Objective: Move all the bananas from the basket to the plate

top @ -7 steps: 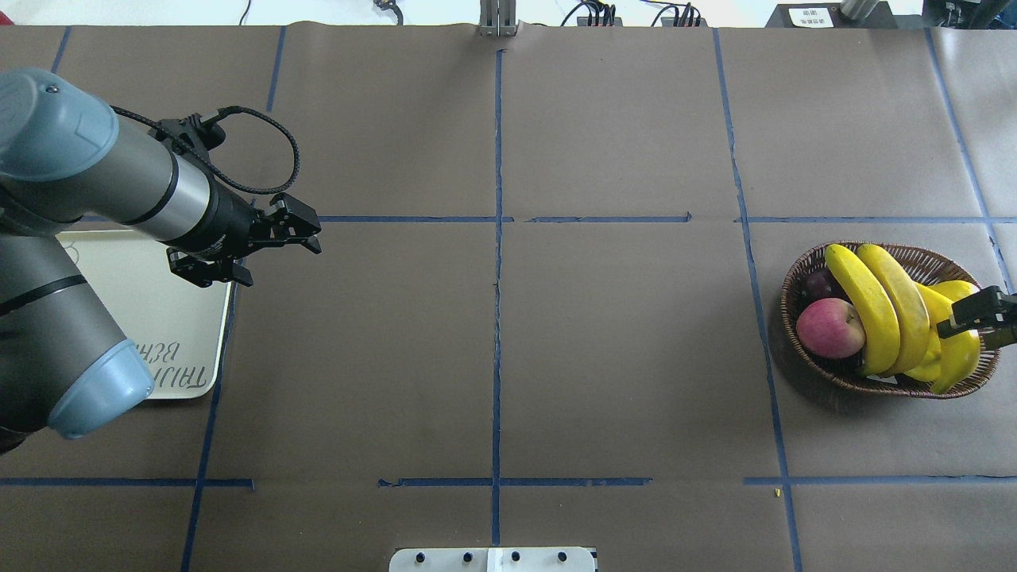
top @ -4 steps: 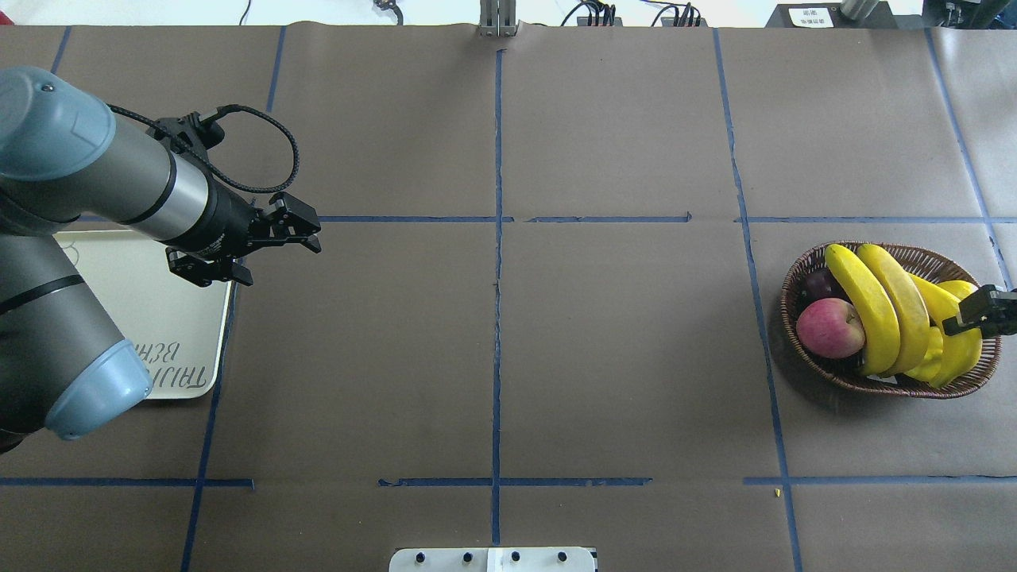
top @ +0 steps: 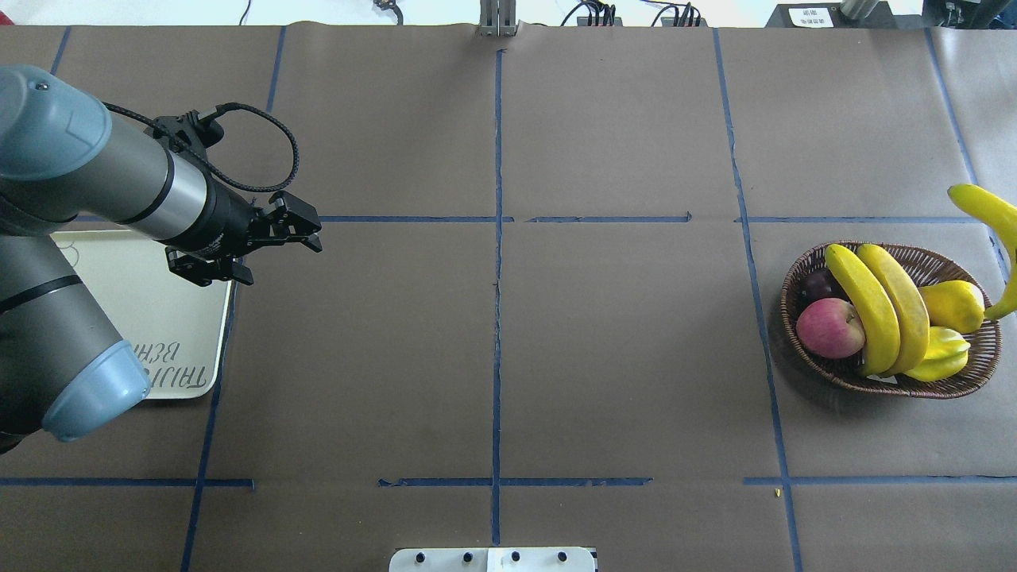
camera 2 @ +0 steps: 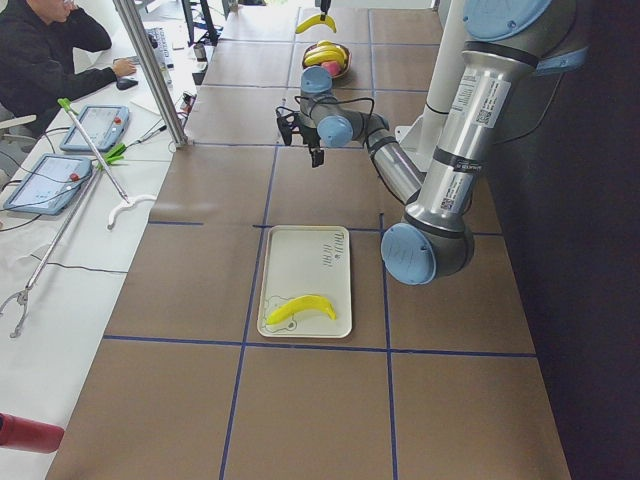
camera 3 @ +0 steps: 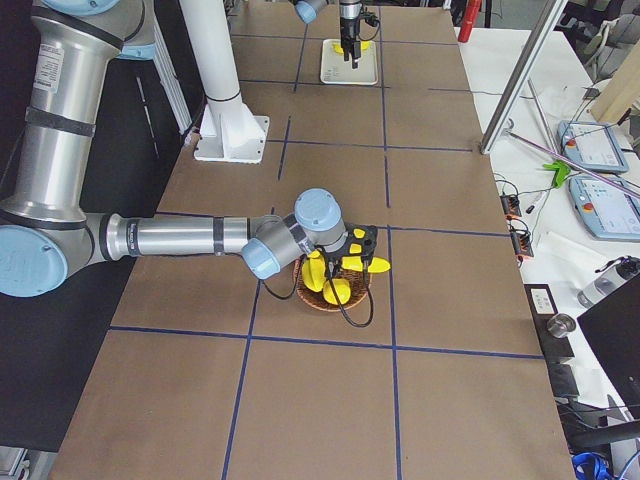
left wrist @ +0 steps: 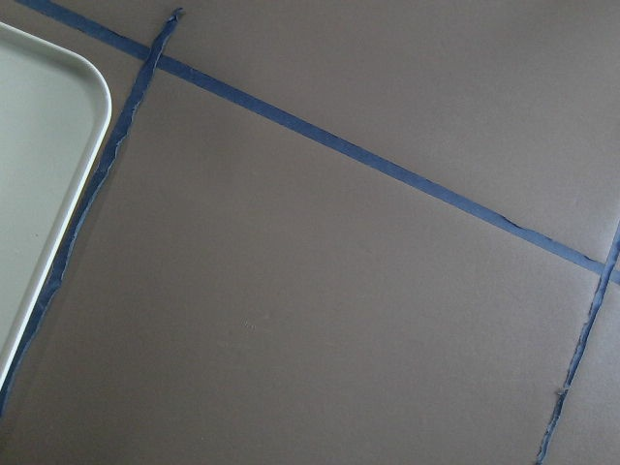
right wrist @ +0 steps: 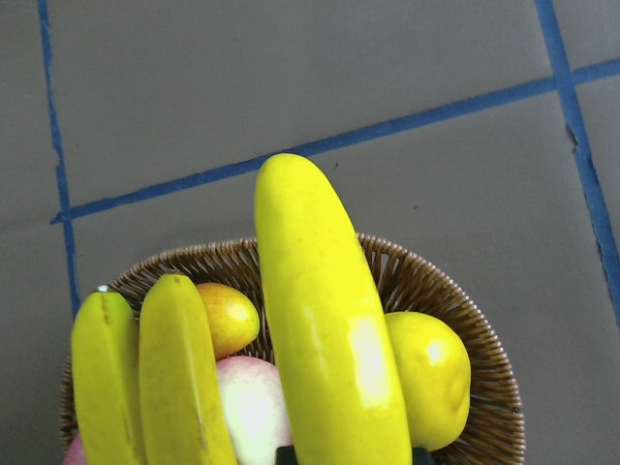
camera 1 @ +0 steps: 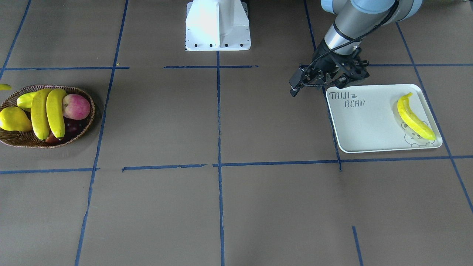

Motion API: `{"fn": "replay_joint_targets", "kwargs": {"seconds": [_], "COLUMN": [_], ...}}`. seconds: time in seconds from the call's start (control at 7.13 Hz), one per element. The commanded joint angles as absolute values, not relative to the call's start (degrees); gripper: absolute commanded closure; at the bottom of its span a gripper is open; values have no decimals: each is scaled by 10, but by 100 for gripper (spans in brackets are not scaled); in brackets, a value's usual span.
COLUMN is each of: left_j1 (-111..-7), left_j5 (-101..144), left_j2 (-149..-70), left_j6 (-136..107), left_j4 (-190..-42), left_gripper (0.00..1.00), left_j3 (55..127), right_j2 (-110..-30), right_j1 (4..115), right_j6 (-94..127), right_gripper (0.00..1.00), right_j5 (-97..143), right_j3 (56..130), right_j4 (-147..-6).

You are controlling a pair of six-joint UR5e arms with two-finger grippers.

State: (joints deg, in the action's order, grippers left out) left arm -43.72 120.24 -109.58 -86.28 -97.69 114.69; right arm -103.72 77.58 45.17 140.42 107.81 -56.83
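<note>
White plate (top: pixel 159 318) carries one banana (camera 1: pixel 414 118) | left gripper (top: pixel 262 248) gapes empty over its edge | basket (top: pixel 786 306) keeps two bananas (top: pixel 878 314) | lifted banana (top: pixel 989 214) newly raised clear of the basket, pinched in right gripper (right wrist: pixel 349 455) | carry leftward looks next.

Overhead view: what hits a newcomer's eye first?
A banana hangs in the air at the right edge, by the basket, which holds two more bananas among other fruit. Far left, the left arm covers much of the plate, with the left gripper open beside it.
</note>
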Motion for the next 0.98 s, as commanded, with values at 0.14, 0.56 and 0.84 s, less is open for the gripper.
{"fn": "replay_joint_targets", "kwargs": {"seconds": [0.14, 0.56, 0.84], "left_j1": [-425, -425, -421], "left_j5": [1203, 1204, 1204], "left_j2": [-1122, -1129, -1149], "left_j6": [-876, -1027, -1098], "left_j4": [-985, -1194, -1234], "left_gripper": [1, 1, 1], "left_j3": [1144, 1129, 1124], "right_j2": [-888, -741, -694], "right_j1": [697, 539, 389], "right_j6": [461, 644, 719], "right_gripper": [100, 100, 99], "right_j5": [1399, 1269, 1095], "right_j3": [1124, 1135, 1172], "right_j4": [-655, -665, -668]}}
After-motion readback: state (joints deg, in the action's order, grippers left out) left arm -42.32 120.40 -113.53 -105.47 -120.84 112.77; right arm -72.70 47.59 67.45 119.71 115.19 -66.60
